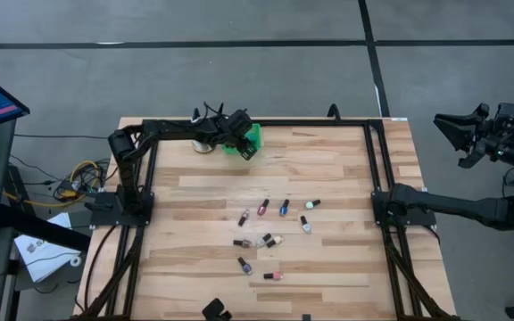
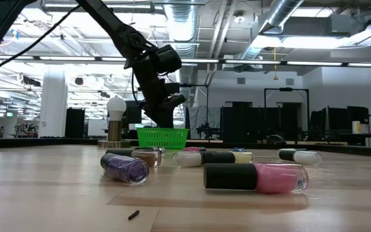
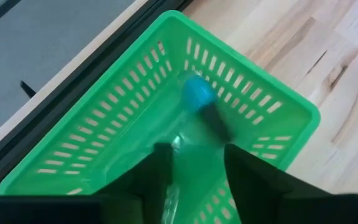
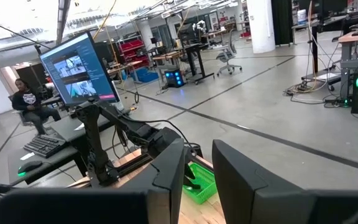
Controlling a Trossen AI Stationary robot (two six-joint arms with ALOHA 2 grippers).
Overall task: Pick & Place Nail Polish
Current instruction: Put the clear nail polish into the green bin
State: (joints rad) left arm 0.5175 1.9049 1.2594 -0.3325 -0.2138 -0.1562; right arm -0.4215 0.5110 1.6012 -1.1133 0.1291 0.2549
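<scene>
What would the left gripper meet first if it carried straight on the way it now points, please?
Probably the blue nail polish bottle in the green basket; the left gripper points into it, fingers open.

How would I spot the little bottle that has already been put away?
Find the green slotted plastic basket at the far edge of the wooden table, under the left gripper, whose fingers are open. Inside lies one blue dark-capped nail polish bottle; all the other bottles lie loose mid-table.

Green slotted basket point(image 3: 129, 118), blue dark-capped nail polish point(image 3: 199, 99) inside.
</scene>
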